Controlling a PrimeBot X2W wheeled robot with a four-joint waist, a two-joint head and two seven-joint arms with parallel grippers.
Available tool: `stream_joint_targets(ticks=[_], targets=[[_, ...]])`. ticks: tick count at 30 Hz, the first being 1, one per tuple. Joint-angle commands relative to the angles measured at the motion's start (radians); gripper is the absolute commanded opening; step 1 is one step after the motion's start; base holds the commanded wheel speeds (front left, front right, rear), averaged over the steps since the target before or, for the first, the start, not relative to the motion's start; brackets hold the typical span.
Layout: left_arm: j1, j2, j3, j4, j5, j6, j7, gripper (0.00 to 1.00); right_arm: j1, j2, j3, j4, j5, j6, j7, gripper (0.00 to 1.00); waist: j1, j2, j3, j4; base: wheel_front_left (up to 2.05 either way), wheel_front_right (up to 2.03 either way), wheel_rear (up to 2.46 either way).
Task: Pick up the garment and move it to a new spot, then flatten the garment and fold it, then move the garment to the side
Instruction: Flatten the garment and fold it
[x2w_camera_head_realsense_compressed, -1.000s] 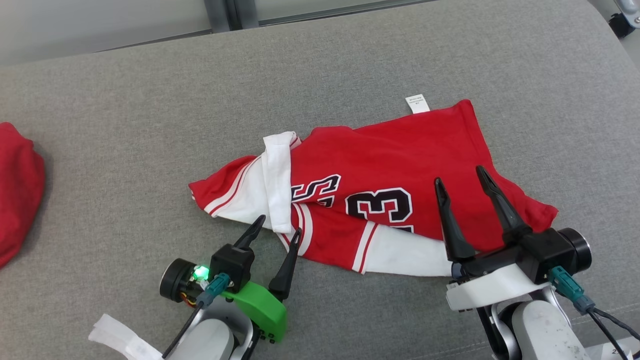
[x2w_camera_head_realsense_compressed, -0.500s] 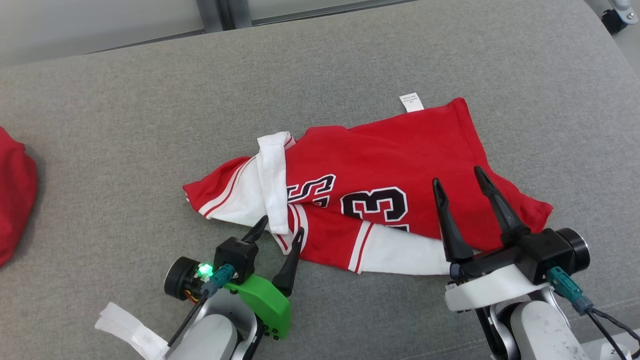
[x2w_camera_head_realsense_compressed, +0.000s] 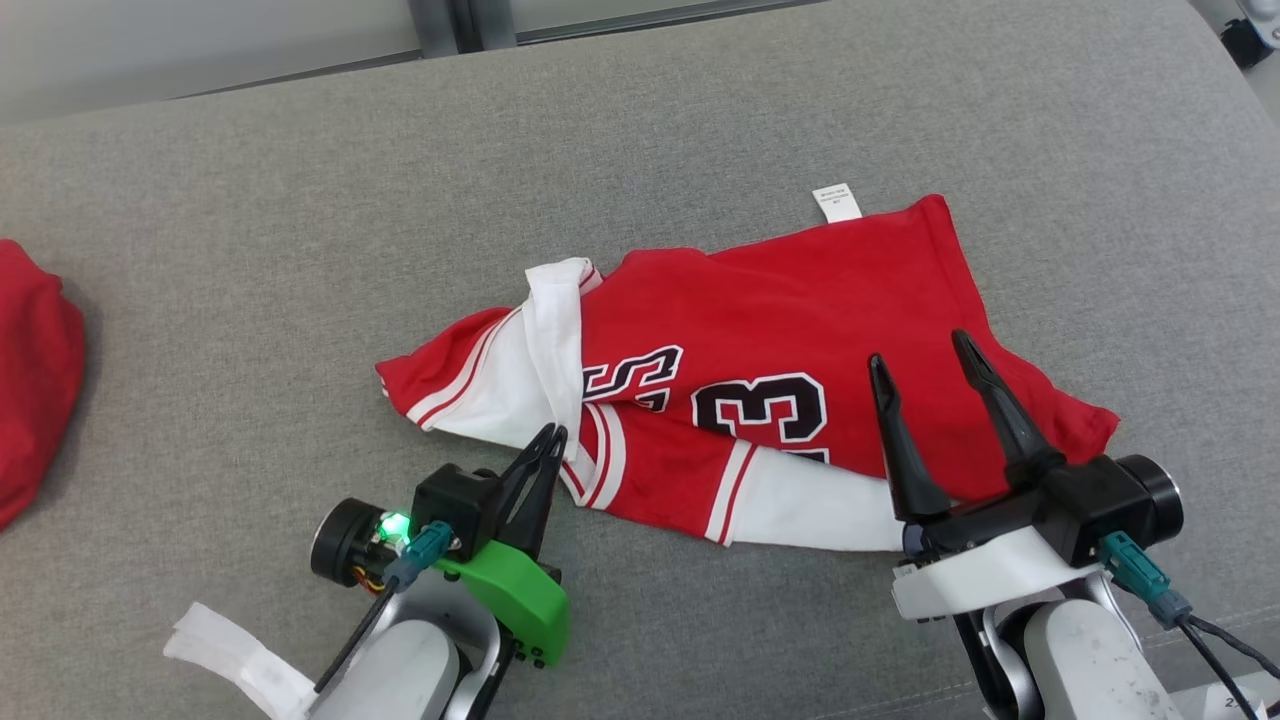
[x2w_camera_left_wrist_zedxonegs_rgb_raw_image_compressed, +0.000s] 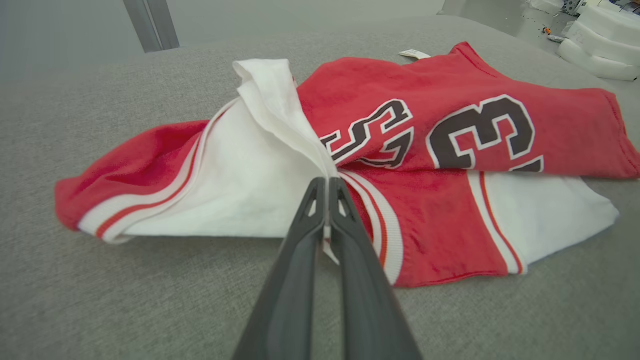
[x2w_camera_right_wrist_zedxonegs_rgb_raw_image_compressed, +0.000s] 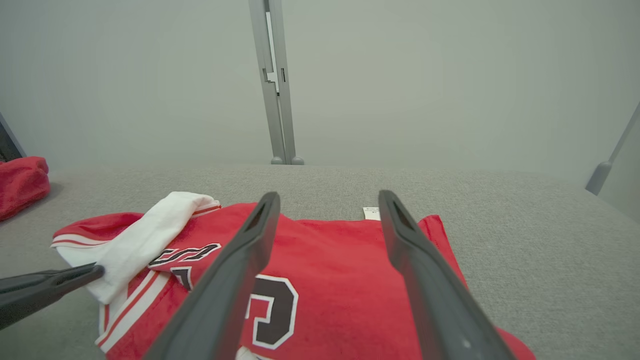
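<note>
The garment (x2w_camera_head_realsense_compressed: 800, 330) is a red jersey with white sleeves and black number 23, lying crumpled on the grey cushion (x2w_camera_head_realsense_compressed: 300, 250). Its care label (x2w_camera_head_realsense_compressed: 836, 203) sticks out at the far edge. My left gripper (x2w_camera_head_realsense_compressed: 552, 434) is shut, its tips pinching the near end of a folded white strip of the garment (x2w_camera_left_wrist_zedxonegs_rgb_raw_image_compressed: 280, 110) where it meets the striped hem. In the left wrist view the left gripper (x2w_camera_left_wrist_zedxonegs_rgb_raw_image_compressed: 327, 181) grips that white fold. My right gripper (x2w_camera_head_realsense_compressed: 922, 350) hovers open above the garment's right part (x2w_camera_right_wrist_zedxonegs_rgb_raw_image_compressed: 325, 280), with nothing between its fingers (x2w_camera_right_wrist_zedxonegs_rgb_raw_image_compressed: 240, 270).
Another red cloth (x2w_camera_head_realsense_compressed: 30, 380) lies at the cushion's left edge, also seen as the red cloth (x2w_camera_right_wrist_zedxonegs_rgb_raw_image_compressed: 20, 182) in the right wrist view. A white strip (x2w_camera_head_realsense_compressed: 230, 665) hangs by my left forearm. A metal post (x2w_camera_right_wrist_zedxonegs_rgb_raw_image_compressed: 274, 80) stands behind the cushion.
My left gripper has closed from open onto the white fold of the garment at its near edge. The right gripper has stayed open in place.
</note>
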Motion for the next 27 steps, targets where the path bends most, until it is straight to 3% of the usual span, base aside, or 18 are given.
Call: stream_joint_targets(ticks=[1,6,9,13,18,23,27], targets=[[-0.004,0.013,0.006,-0.010,0.004,0.007,-0.006,0.00,-0.014,-0.001,-0.003,-0.005,0.011,-0.002,0.000,1.00,0.0000,0.0000,0.005,0.004,0.00,0.00,0.00],[-0.015,0.074,0.017,-0.083,0.051,0.041,-0.012,0.00,-0.062,-0.002,-0.061,-0.001,0.085,-0.002,0.000,1.00,0.0000,0.0000,0.026,0.017,0.00,0.00,0.00],[-0.007,0.120,0.032,-0.142,0.069,0.066,0.002,0.00,-0.124,0.001,-0.089,0.073,0.167,-0.001,0.000,1.00,0.0000,0.0000,0.043,0.026,0.00,0.00,0.00],[0.021,0.170,0.054,-0.214,0.084,0.099,0.023,0.00,-0.240,-0.088,-0.051,0.270,0.263,-0.002,0.015,1.00,0.0000,0.0000,0.061,0.038,0.00,0.00,0.00],[0.041,0.200,0.065,-0.276,0.090,0.124,0.045,0.00,-0.435,-0.204,-0.037,0.471,0.327,-0.001,0.203,1.00,0.0000,0.0000,0.083,0.055,0.00,0.00,0.00],[0.041,0.204,0.058,-0.308,0.097,0.133,0.055,0.00,-0.583,-0.258,-0.022,0.596,0.321,-0.001,0.385,1.00,0.0000,0.0000,0.106,0.074,0.00,0.00,0.00],[0.028,0.206,0.054,-0.318,0.102,0.133,0.060,0.00,-0.668,-0.265,-0.020,0.671,0.301,-0.001,0.488,1.00,0.0000,0.0000,0.122,0.090,0.00,0.00,0.00]])
